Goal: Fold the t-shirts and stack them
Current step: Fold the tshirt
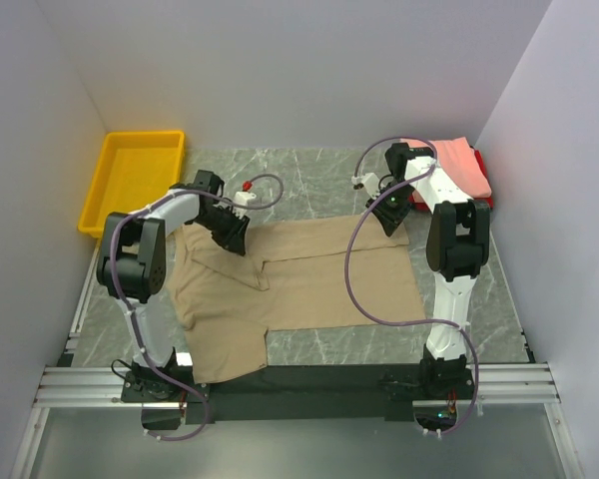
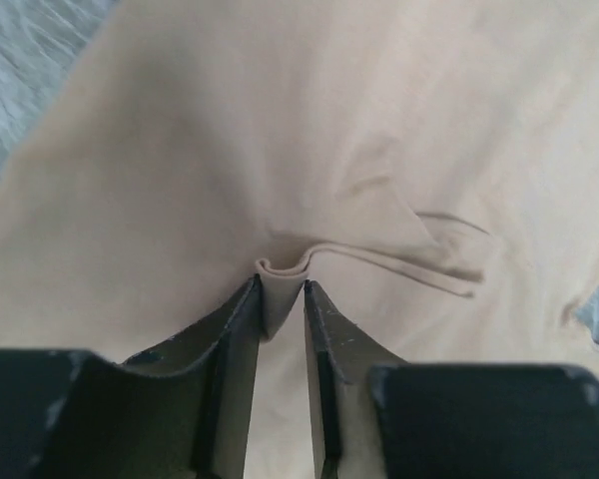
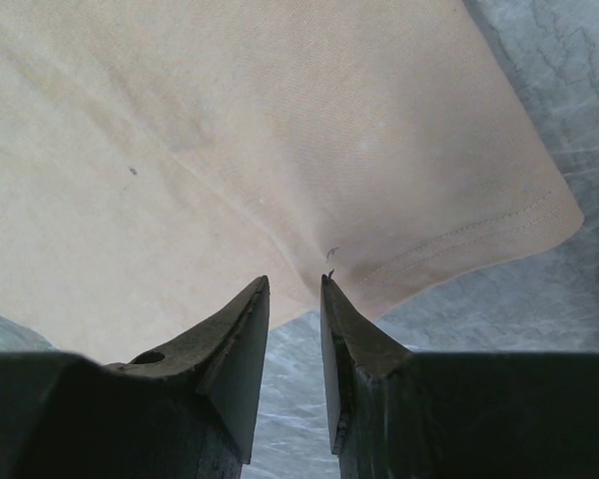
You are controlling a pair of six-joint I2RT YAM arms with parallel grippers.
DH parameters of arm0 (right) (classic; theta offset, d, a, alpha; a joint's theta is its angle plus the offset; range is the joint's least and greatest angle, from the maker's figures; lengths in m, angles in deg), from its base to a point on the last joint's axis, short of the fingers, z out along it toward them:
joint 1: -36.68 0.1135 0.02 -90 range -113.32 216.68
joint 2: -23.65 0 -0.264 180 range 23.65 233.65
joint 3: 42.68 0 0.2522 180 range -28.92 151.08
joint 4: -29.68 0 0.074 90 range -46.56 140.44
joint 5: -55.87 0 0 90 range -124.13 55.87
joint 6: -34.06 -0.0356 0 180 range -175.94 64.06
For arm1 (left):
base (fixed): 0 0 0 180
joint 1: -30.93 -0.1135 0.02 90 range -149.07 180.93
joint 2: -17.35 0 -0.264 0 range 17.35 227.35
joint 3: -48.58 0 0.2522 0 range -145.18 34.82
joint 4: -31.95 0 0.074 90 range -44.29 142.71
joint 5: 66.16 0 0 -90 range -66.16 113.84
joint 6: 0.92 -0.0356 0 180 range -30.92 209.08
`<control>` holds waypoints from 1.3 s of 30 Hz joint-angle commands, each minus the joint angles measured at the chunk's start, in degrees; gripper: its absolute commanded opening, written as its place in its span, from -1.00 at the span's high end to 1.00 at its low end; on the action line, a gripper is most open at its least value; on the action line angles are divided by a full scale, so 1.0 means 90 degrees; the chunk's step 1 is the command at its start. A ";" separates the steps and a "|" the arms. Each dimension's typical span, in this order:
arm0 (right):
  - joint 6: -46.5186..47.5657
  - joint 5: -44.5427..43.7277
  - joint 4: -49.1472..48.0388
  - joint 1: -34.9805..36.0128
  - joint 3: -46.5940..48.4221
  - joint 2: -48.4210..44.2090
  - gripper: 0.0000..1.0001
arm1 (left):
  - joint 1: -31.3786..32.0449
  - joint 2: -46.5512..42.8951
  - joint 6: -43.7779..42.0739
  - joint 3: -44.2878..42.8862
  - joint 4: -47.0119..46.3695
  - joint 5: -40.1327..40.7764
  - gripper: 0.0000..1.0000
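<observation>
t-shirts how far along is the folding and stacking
Done: the pink shirt sits folded on the red shirt in the far right corner. In hand: the tan shirt lies spread out, the left gripper pinching a fold, the right gripper open just above its far edge. To do: fold it and add it to the stack.

Bare marble table at twelve o'clock gives passage between the yellow bin at ten and the folded t-shirt stack at two; the tan t-shirt covers the centre.
</observation>
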 commanded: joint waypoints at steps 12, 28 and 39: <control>-0.0037 -0.0037 0.0068 0.0015 -0.0018 -0.0080 0.31 | 0.0001 -0.1362 -0.0740 0.0887 0.0627 -0.0268 0.99; 0.0013 0.0099 0.0205 0.0015 0.0050 -0.0373 0.31 | -0.0652 -0.3522 -0.2285 0.2784 0.2074 0.0748 0.13; -0.0876 -0.0632 -0.0928 0.0113 0.1006 0.0407 0.62 | -0.1211 -0.2176 0.0329 0.1036 -0.0005 0.0736 0.08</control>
